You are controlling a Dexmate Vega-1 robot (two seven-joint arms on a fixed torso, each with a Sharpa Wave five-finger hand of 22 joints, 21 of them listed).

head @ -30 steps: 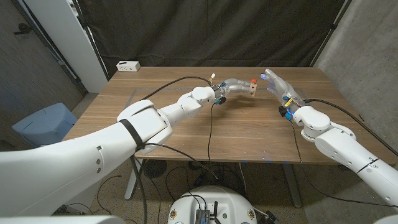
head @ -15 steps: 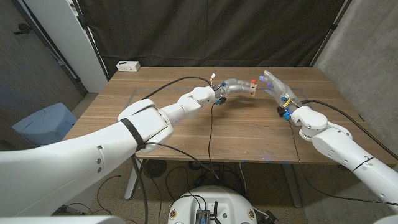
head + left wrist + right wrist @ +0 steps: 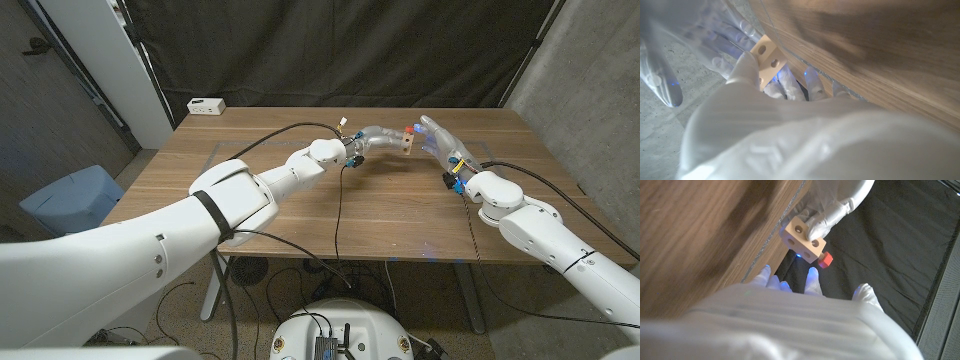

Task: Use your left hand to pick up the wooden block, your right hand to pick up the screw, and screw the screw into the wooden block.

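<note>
Left hand: the left hand (image 3: 378, 138) is raised above the far middle of the wooden table (image 3: 300, 215), its fingers clamped on the wooden block (image 3: 404, 143); in the right wrist view a fingertip presses on the block's upper face (image 3: 816, 229).
Left arm: it reaches in from the near left corner, white shell with a black band on the upper arm, and a black cable (image 3: 338, 215) hangs from the wrist down across the tabletop.
Right hand: the right hand (image 3: 440, 139) is held up just beside the block on its right, fingers apart and stretched towards it, holding nothing that I can see; whether a fingertip touches the block cannot be told.
Right arm: it comes in from the near right corner, forearm angled inward, with blue and yellow fittings at the wrist.
Wooden block: a pale oblong block held clear of the table, with round holes in its faces (image 3: 803, 239); the left wrist view shows two holes in one face (image 3: 768, 56).
Screw: the screw (image 3: 825, 259) has a red head and sticks out of the block's far end; its shaft is hidden.
Writing and labels: none can be read on the arms or block; the white box (image 3: 206, 105) at the table's far left corner is too small to show any lettering.
Backdrop: a black curtain (image 3: 330, 50) hangs behind the table.
</note>
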